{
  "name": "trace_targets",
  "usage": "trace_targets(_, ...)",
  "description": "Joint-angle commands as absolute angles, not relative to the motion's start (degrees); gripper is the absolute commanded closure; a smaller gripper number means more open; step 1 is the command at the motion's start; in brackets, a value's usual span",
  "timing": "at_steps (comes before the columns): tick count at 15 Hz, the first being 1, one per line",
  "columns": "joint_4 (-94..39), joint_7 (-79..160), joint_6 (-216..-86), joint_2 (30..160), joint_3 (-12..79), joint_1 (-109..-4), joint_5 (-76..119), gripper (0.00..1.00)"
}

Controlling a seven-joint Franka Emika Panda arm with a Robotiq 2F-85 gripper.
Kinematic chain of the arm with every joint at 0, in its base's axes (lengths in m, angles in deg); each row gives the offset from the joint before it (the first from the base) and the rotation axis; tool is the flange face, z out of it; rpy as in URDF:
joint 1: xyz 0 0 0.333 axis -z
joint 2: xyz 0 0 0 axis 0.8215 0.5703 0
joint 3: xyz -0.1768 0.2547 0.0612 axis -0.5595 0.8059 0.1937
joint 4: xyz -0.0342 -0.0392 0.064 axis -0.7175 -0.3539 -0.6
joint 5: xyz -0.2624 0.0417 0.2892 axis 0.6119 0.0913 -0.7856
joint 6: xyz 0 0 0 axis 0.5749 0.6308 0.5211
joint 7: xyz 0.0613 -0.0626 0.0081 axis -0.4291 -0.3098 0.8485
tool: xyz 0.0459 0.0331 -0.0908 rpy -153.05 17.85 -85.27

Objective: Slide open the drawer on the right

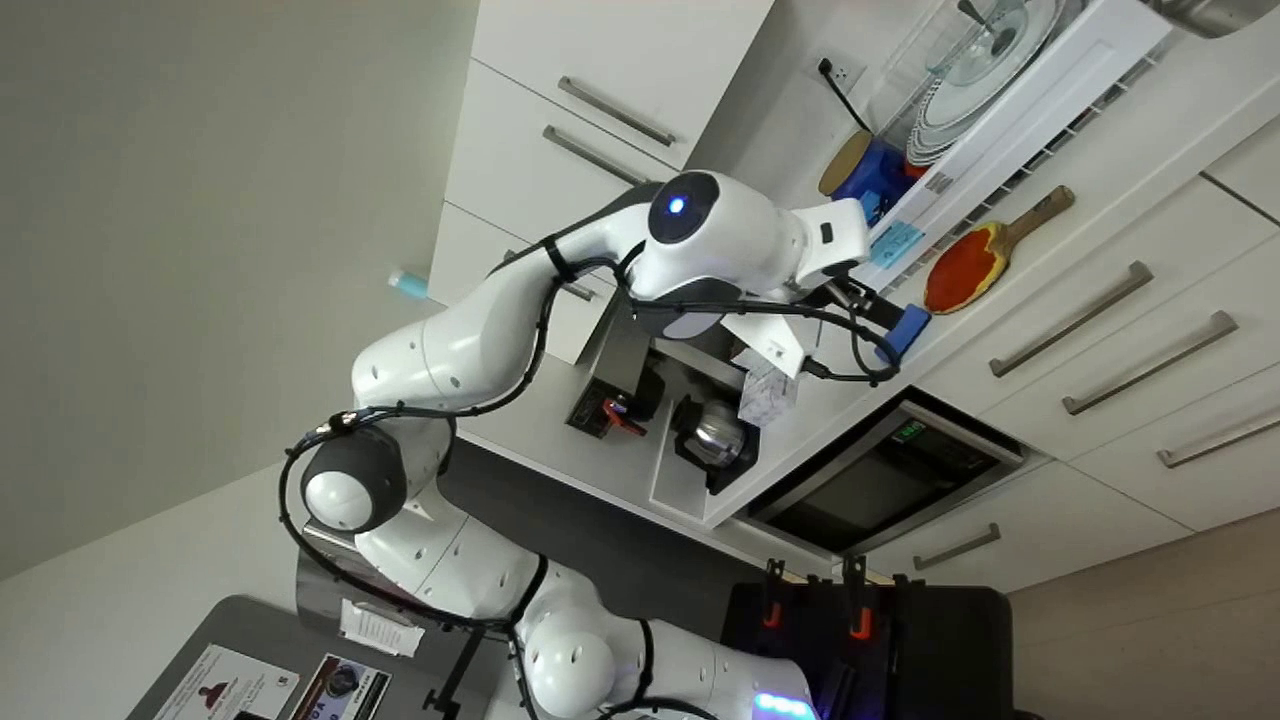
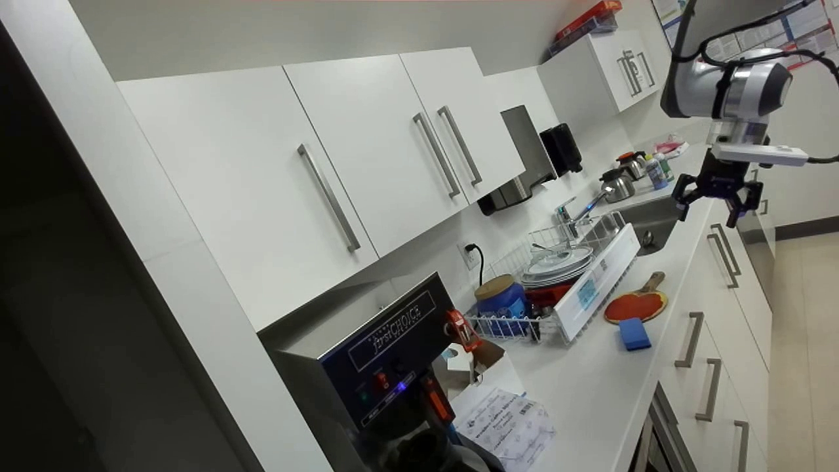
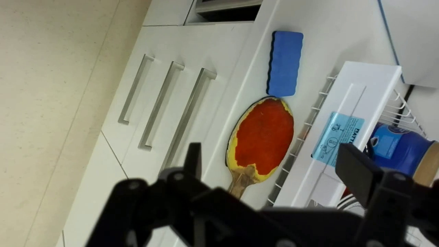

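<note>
Fingers (image 3: 358, 173) parted; exterior views add sink (image 2: 655, 214).

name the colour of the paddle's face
The paddle's face is red with patchy yellow edges, clearest in the wrist view.

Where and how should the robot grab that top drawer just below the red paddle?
Probably the middle of its silver bar handle, approached from in front and pinched from above and below: the long, straight bar stands off the flat drawer front, leaving room behind.
</note>
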State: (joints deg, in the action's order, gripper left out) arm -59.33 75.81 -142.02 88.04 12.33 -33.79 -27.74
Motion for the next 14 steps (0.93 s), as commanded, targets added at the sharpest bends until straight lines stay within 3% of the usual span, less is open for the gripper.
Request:
trace_targets(1,-58.65,75.79,-142.13,89.18,14.51,-31.66,-27.76,0.00)
trace_targets(6,-56.57,79.35,-140.50,91.53,16.43,-30.61,-31.53,0.00)
trace_targets(14,-50.72,97.17,-132.84,104.96,19.89,-25.63,-57.45,0.00)
